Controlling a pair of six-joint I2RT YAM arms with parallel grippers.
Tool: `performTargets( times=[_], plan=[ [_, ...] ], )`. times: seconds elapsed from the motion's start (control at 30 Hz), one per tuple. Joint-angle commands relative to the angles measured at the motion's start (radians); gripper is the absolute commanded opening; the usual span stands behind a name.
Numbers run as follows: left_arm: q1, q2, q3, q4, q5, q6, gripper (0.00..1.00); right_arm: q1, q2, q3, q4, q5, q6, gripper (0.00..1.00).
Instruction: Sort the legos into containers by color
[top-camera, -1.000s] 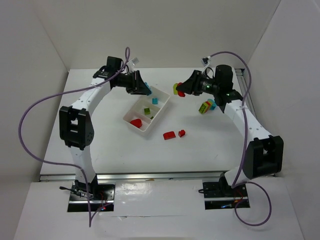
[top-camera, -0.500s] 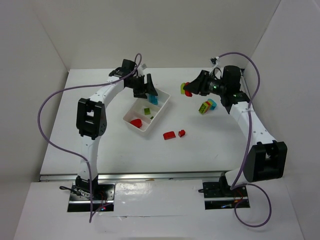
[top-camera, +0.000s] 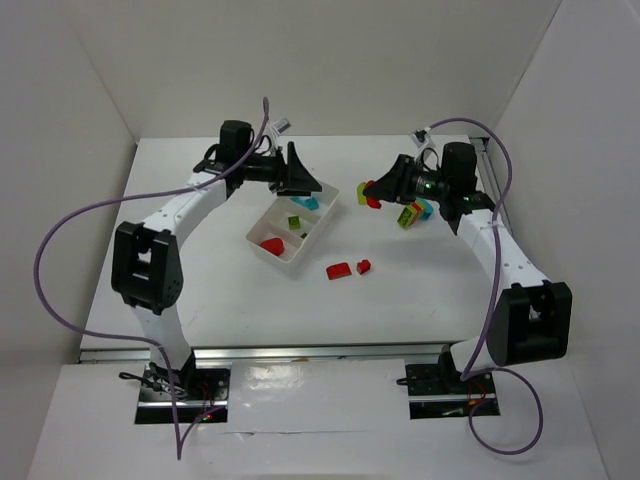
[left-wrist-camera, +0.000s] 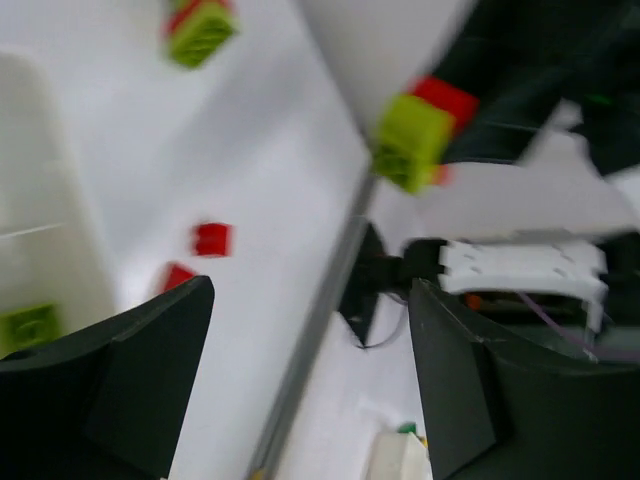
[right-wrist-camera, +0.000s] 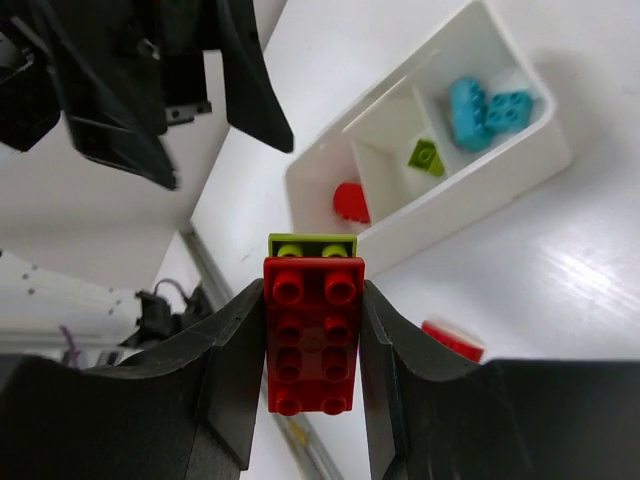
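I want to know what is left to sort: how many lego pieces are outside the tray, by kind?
Loose red bricks on the table: 2
Multicolour stack on the table: 1
Red-and-green stack in the right gripper: 1
Total: 4

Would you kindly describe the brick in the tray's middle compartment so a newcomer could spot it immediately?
On the table, find the white tray lying near its middle. Its middle compartment holds a lime green brick. The neighbouring compartments hold a red brick and cyan bricks instead.
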Motion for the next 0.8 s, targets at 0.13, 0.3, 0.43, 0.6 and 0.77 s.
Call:
performTargets(
  times=[0.13,0.3,0.43,0.6,0.77],
  plan=[
    [-0.083,-0.031,-0.117,0.620,0.306,-0.332,0.90,-0.005,-0.032,-0.035,0.181,-0.243,0.085,0.03],
    [-0.131,0.026,-0.022,0.475,0.320,-0.229,0.91,-0.005,-0.032,-0.035,0.215,-0.295,0.104,0.03],
    [-0.155,0.040,0.017,0.390,0.296,-0.167,0.91,0.014,-0.032,-0.025,0.215,-0.321,0.104,0.03],
    [-0.183,0.058,0.004,0.512,0.306,-0.238,0.85,0.025,-0.023,-0.025,0.206,-0.321,0.104,0.03],
    [-0.203,0.078,0.014,0.607,0.316,-0.318,0.71,0.034,-0.013,-0.015,0.206,-0.321,0.104,0.03]
  ],
)
